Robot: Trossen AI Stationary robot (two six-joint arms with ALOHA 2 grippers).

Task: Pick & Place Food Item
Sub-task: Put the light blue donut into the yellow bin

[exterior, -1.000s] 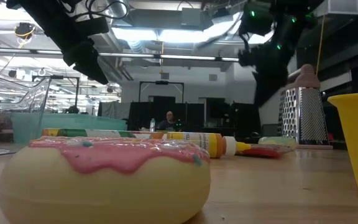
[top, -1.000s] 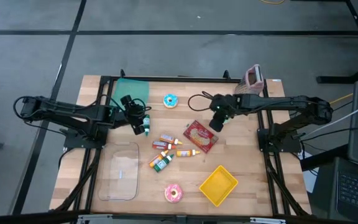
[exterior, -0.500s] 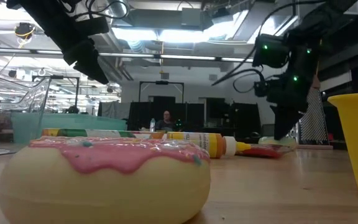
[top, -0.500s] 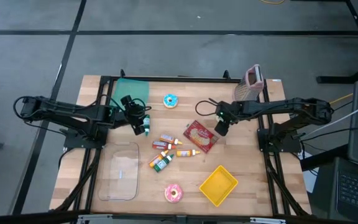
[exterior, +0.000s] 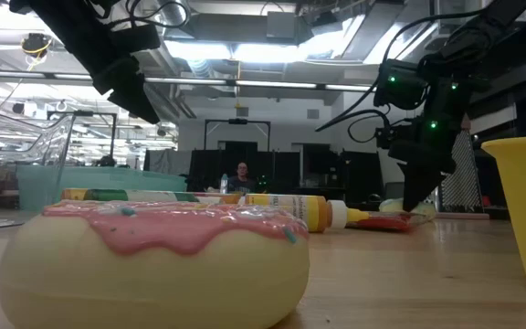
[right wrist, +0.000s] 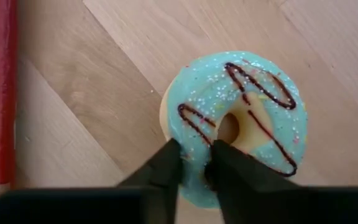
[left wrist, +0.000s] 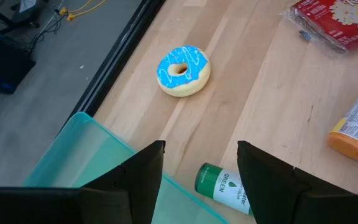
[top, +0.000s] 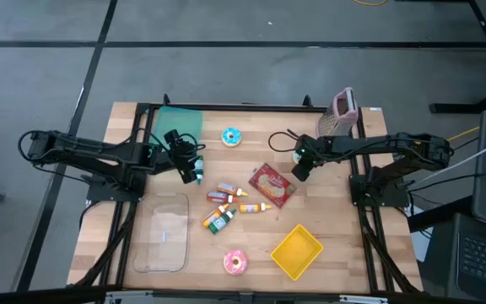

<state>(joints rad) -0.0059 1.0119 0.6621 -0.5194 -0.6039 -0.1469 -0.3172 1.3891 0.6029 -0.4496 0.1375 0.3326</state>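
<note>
A teal-frosted donut with dark drizzle lies flat on the wooden table just right of the red snack packet. My right gripper points steeply down at it, shut on its ring. In the high view the gripper covers the donut. My left gripper hangs open above the table at the left, over a green-capped bottle. It touches nothing. A blue donut lies beyond it and a pink donut near the front edge. My right gripper pinches the teal donut's ring between its two fingers. One fingertip stands at the outer rim and the other just by the hole. The fingers come from above, slanting steeply down. The donut lies flat on the table.
Several sauce bottles lie in the middle of the table. A yellow bin stands near the front right and a clear tray at the front left. A teal container and a grater stand at the far edge.
My right gripper has come down toward the table and a little toward the near edge, ending just right of the red packet. The left arm has kept still.
</note>
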